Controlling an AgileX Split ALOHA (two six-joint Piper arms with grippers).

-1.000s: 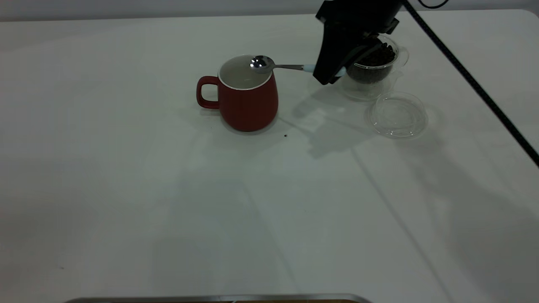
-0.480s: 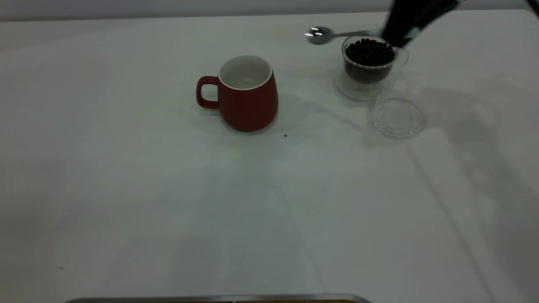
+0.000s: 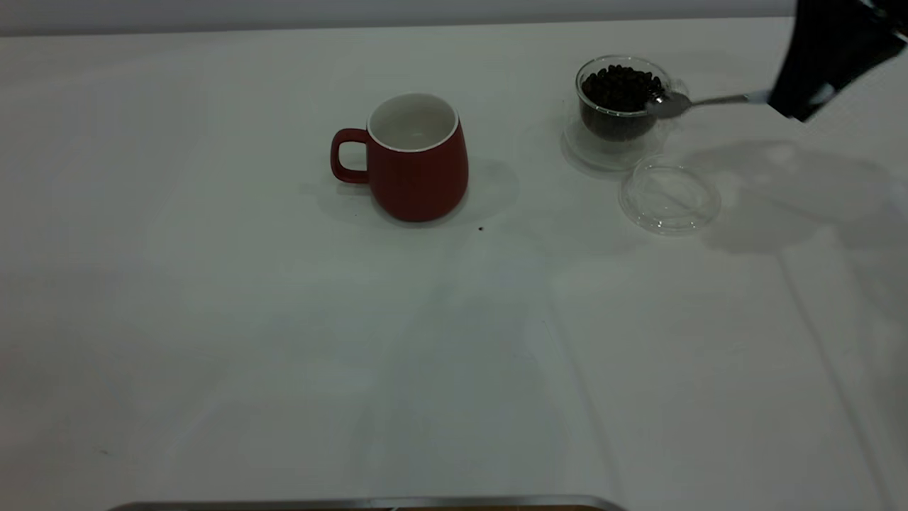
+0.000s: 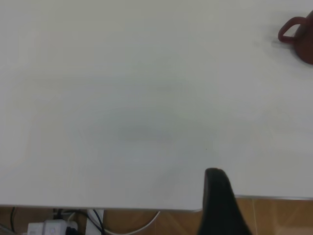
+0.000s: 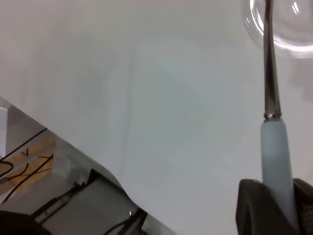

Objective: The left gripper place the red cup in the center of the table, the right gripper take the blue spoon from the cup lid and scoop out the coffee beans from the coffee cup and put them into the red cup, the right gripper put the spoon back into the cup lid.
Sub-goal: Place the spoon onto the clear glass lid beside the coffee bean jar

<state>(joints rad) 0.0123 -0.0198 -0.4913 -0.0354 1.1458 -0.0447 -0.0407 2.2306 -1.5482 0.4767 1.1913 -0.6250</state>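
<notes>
The red cup [image 3: 418,167] stands upright mid-table, handle to the left, its inside white. The coffee cup [image 3: 621,106] stands at the back right, full of coffee beans [image 3: 621,81]. My right gripper [image 3: 800,106] is at the far right, shut on the blue spoon's pale handle [image 5: 275,156]. The spoon [image 3: 670,105] lies level, its silver bowl at the coffee cup's right rim. The cup lid [image 3: 670,197] lies bare just in front of the coffee cup. My left gripper is parked near the table's edge, showing one black finger [image 4: 217,196]; the red cup [image 4: 298,36] is far off.
One loose bean [image 3: 481,228] lies on the table [image 3: 284,319] in front of the red cup. A metal strip [image 3: 369,504] runs along the near edge. Cables and a power strip [image 4: 49,226] hang below the table edge by the left arm.
My right gripper carried the spoon from over the red cup rightwards, past the back of the coffee cup, and down to that cup's right rim. Cups and lid have not moved.
</notes>
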